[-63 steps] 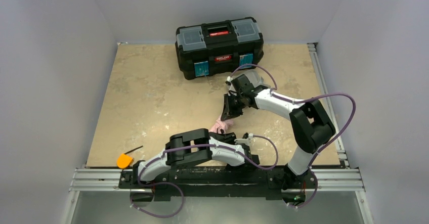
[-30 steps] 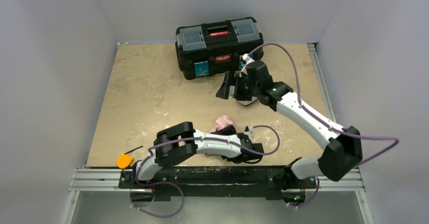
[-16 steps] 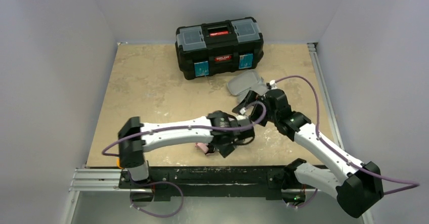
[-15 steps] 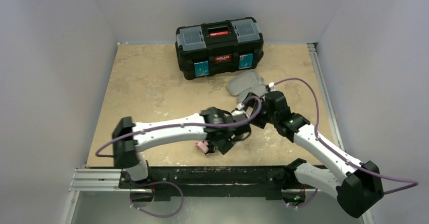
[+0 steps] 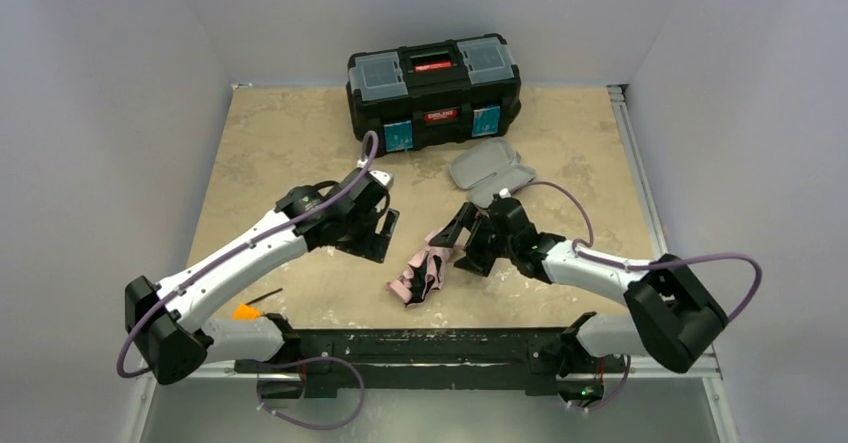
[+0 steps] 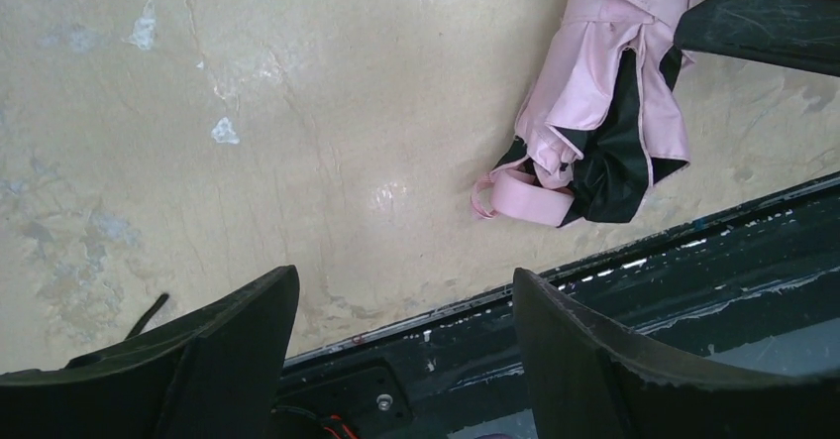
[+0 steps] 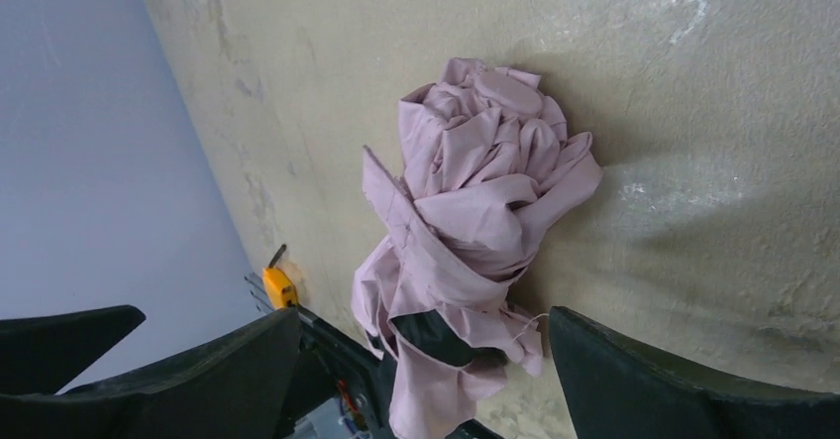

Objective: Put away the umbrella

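The umbrella point(image 5: 419, 273) lies crumpled on the table near the front edge, pale pink fabric with black showing inside. In the left wrist view the umbrella point(image 6: 606, 112) is at the upper right, its pink strap point(image 6: 517, 197) pointing toward the rail. My left gripper point(image 5: 377, 235) hangs open to the umbrella's left and apart from it; the left gripper point(image 6: 406, 345) has nothing between its fingers. My right gripper point(image 5: 459, 245) stands open just right of the umbrella. In the right wrist view the umbrella point(image 7: 480, 201) reaches down between the fingers of the right gripper point(image 7: 424, 332), which are spread wide and clear of the fabric.
A small grey hard case point(image 5: 487, 168) lies behind the right gripper. The black toolbox point(image 5: 433, 88) stands shut at the back of the table. An orange tool point(image 5: 245, 312) lies at the front left corner, by the black front rail point(image 5: 420, 343).
My left arm has swung away from over the umbrella to the left and back, uncovering it. My right gripper has moved to the umbrella's right side.
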You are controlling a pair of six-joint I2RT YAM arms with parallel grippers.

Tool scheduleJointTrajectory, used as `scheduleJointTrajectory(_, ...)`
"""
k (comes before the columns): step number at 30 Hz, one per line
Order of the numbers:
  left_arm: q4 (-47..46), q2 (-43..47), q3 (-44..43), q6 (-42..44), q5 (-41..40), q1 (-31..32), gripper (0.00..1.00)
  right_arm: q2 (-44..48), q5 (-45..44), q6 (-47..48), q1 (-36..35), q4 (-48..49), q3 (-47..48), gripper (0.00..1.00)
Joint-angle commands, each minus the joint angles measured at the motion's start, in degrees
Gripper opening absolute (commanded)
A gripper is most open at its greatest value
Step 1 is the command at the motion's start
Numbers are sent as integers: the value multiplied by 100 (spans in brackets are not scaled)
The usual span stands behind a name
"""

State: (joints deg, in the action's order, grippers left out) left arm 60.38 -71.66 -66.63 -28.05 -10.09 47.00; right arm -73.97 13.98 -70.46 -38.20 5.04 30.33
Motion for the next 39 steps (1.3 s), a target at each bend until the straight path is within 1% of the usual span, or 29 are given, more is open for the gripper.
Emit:
scheduleJointTrajectory(1, -461, 551, 280, -10, 479, -350, 77, -293, -323, -642, -104, 782, -128, 99)
scheduleJointTrajectory(4, -504, 714, 392, 31, 630, -498, 77, -486, -566, -814, -162, 795, -171, 99)
scheduleJointTrajectory(7, -497, 809, 422, 62, 657, -553, 77, -699, -731, -969, -175, 959, -297, 94)
scheduleJointTrajectory(10, -522, 876, 461, 85, 710, -575, 77, -1023, -795, -1066, -180, 1344, -450, 87)
scheduleJointTrajectory(15, -563, 986, 530, 72, 828, -587, 76, -1693, -827, -1022, -179, 1680, -398, 78)
scheduleJointTrajectory(16, -566, 999, 541, 72, 828, -586, 76, -1790, -822, -1004, -180, 1729, -396, 74)
scheduleJointTrajectory(22, -543, 1198, 616, 20, 840, -588, 76, -2212, -895, -836, -176, 1793, -384, 42)
scheduleJointTrajectory(28, -668, 1399, 867, 39, 967, -595, 76, -2730, -785, -449, -177, 2167, -267, 21)
scheduleJointTrajectory(31, -740, 1550, 957, 75, 982, -587, 77, -2680, -807, -67, -179, 2168, -126, 11)
scheduleJointTrajectory(34, -851, 1693, 1019, 113, 1120, -590, 78, -2300, -834, 439, -179, 2104, 61, 0)
scheduleJointTrajectory(39, -894, 1933, 930, 121, 1148, -589, 79, -1348, -669, 1615, -184, 1901, 633, 0)
